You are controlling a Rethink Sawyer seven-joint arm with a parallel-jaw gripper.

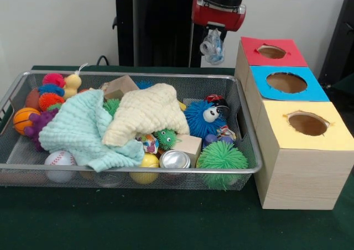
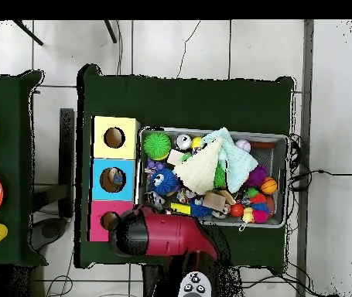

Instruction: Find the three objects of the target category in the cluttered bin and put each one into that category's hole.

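The end effector [image 1: 213,46] is hanging above the far edge of the wire bin [image 1: 11,95], close to the red-topped box [image 1: 251,48], with something clear and bluish sitting between its tips; whether it is clamping that item or merely spread around it, I cannot tell. The bin is resting on the green surface [image 1: 166,222] and is holding a jumble of toys: a mint cloth [image 1: 77,131] and a cream cloth [image 1: 146,114] are lying across the middle, a green spiky ball [image 1: 222,159] is pressing against the near right corner, a blue spiky ball [image 1: 199,119] is sitting behind it, and a silver can [image 1: 175,159] is lying at the near wall beside a yellow ball. A small basketball [image 1: 23,119] is leaning at the left end. Just beside the bin, the blue-topped box [image 1: 307,92] and yellow-topped box [image 1: 337,139] are standing in line with the red one, each showing a round hole. From overhead, the red arm [image 2: 171,236] is reaching toward the red box
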